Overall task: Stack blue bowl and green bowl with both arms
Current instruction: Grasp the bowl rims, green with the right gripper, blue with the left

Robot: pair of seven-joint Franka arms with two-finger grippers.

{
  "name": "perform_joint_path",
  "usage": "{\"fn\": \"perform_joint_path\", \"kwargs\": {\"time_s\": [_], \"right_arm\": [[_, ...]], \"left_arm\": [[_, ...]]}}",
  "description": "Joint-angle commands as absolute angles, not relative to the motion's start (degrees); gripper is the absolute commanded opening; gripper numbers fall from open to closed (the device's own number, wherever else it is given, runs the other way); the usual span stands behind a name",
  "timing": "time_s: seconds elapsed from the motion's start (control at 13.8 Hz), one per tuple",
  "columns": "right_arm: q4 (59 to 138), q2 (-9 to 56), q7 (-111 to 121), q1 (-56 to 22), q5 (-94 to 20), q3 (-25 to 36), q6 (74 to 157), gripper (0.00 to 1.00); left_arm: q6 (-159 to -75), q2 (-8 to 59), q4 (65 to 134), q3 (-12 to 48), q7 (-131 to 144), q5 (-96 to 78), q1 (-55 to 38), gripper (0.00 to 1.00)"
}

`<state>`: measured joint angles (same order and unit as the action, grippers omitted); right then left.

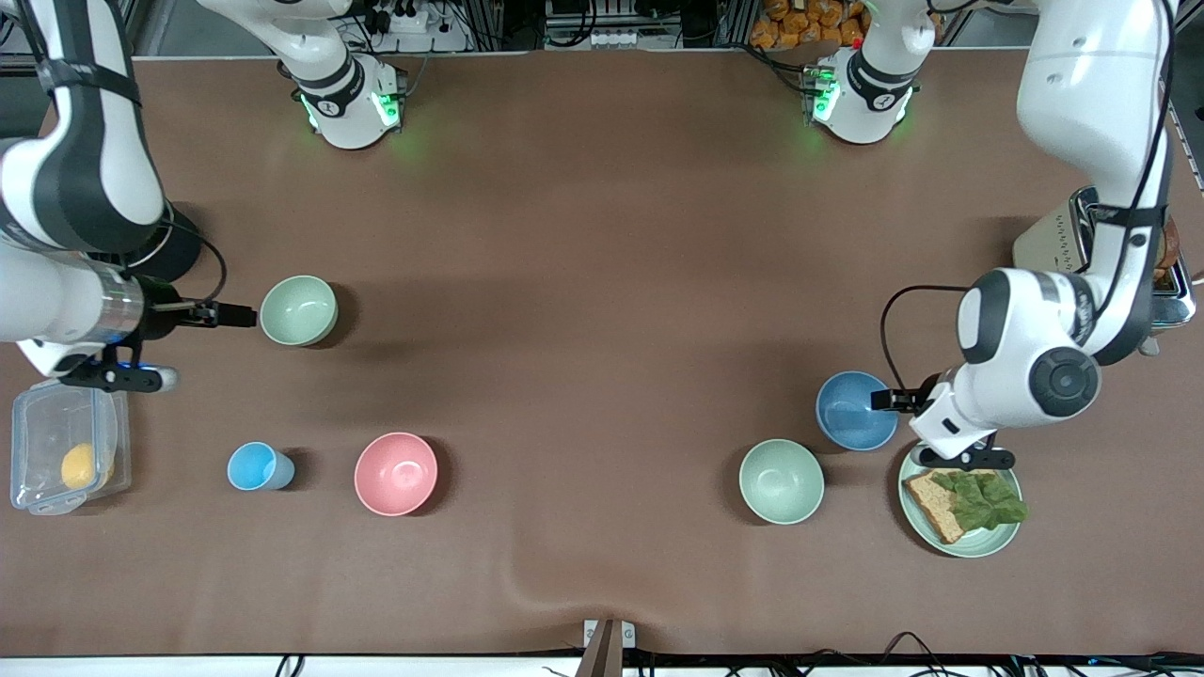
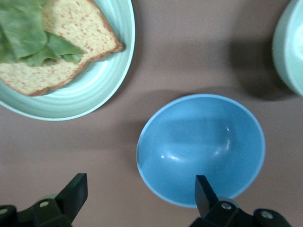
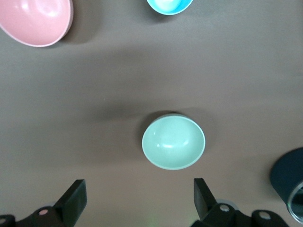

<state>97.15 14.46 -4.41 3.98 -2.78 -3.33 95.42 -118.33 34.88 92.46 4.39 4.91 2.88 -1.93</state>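
Observation:
The blue bowl (image 1: 856,410) stands upright and empty toward the left arm's end of the table. My left gripper (image 1: 886,400) is open over its edge. In the left wrist view (image 2: 139,194) one finger (image 2: 204,191) is over the rim of the blue bowl (image 2: 201,149) and the other is over bare table. One green bowl (image 1: 298,310) stands toward the right arm's end. My right gripper (image 1: 235,316) is open, empty and high beside that green bowl (image 3: 173,142), as the right wrist view (image 3: 137,198) shows. Its twin green bowl (image 1: 781,481) stands beside the blue bowl, nearer to the front camera.
A green plate (image 1: 983,541) with bread and lettuce lies beside the blue bowl, under the left wrist. A pink bowl (image 1: 395,473) and a light-blue cup (image 1: 259,465) stand nearer the front camera. A clear box (image 1: 56,451) and a toaster (image 1: 1082,235) sit at the table's ends.

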Motion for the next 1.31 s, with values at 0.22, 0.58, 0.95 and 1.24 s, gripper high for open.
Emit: {"fn": "perform_joint_path", "kwargs": {"time_s": [0.22, 0.58, 0.95, 1.24], "right_arm": [[115.3, 9.3, 4.1, 9.7, -2.9, -4.0, 109.8, 1.0], [124.9, 9.6, 12.5, 13.9, -3.1, -4.0, 123.6, 1.0], [132.8, 12.5, 16.6, 17.0, -3.2, -4.1, 138.4, 0.93], [134.4, 13.2, 17.3, 17.0, -5.1, -4.2, 139.3, 0.19]], "left_arm": [[-122.4, 39.1, 91.8, 4.5, 6.0, 4.7, -1.6, 1.0], [-124.6, 39.8, 91.9, 4.5, 5.8, 5.3, -1.8, 0.0], [-124.7, 40.1, 91.8, 4.5, 5.9, 5.2, -1.8, 0.0], [-123.2, 37.7, 92.0, 4.4, 6.7, 5.2, -1.5, 0.0]]}}
